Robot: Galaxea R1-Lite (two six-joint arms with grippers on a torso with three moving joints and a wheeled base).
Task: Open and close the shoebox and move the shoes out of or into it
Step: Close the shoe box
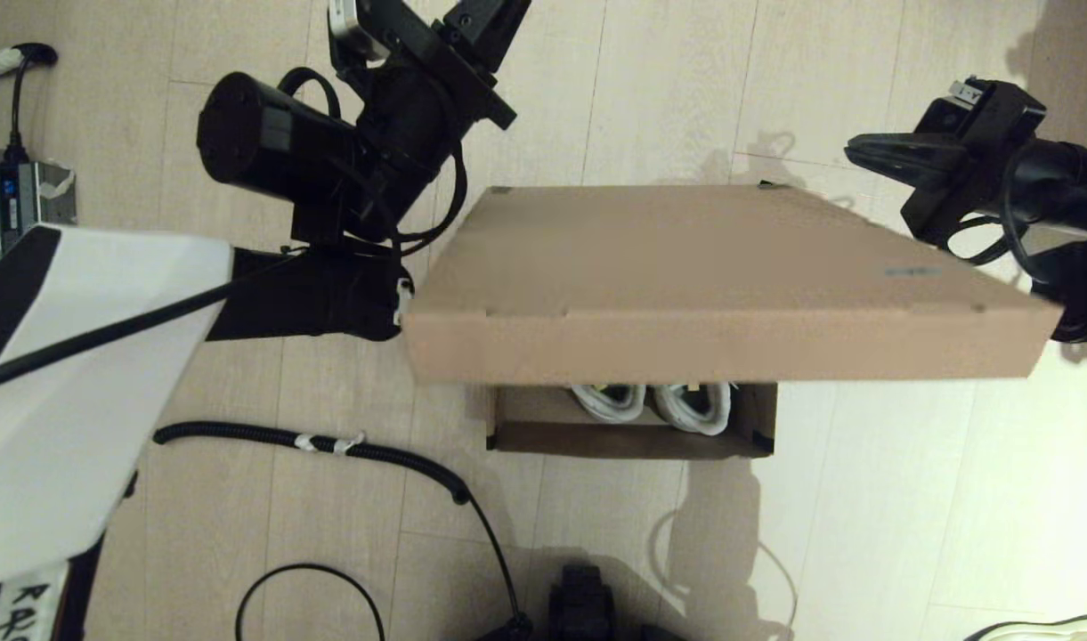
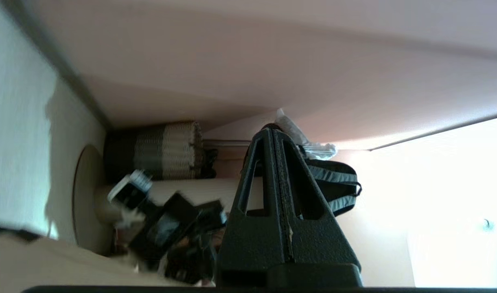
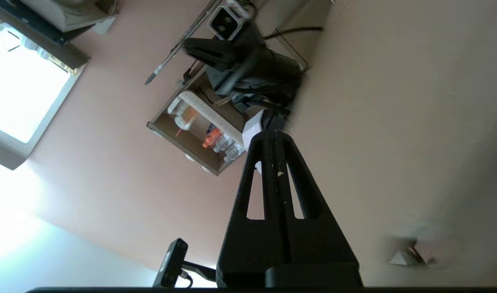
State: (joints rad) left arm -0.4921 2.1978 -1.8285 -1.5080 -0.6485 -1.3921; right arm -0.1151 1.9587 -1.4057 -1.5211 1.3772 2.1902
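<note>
the shoebox sits on the floor straight ahead of the robot, its hinged lid swung up toward the head camera so that only the near strip of the interior shows. in that strip the shoes lie side by side, white soles outward, already inside. the lid hangs part-raised, probably mid-swing, since nothing visible props it.

the left tool is lifted beyond the lid's far left corner, its fingers pressed together on nothing, pointing up at the room. the right tool hovers just off the lid's right side, likewise closed and empty. whether either arm touches the lid cannot be told. a black cable trails across the floor beside the box.
</note>
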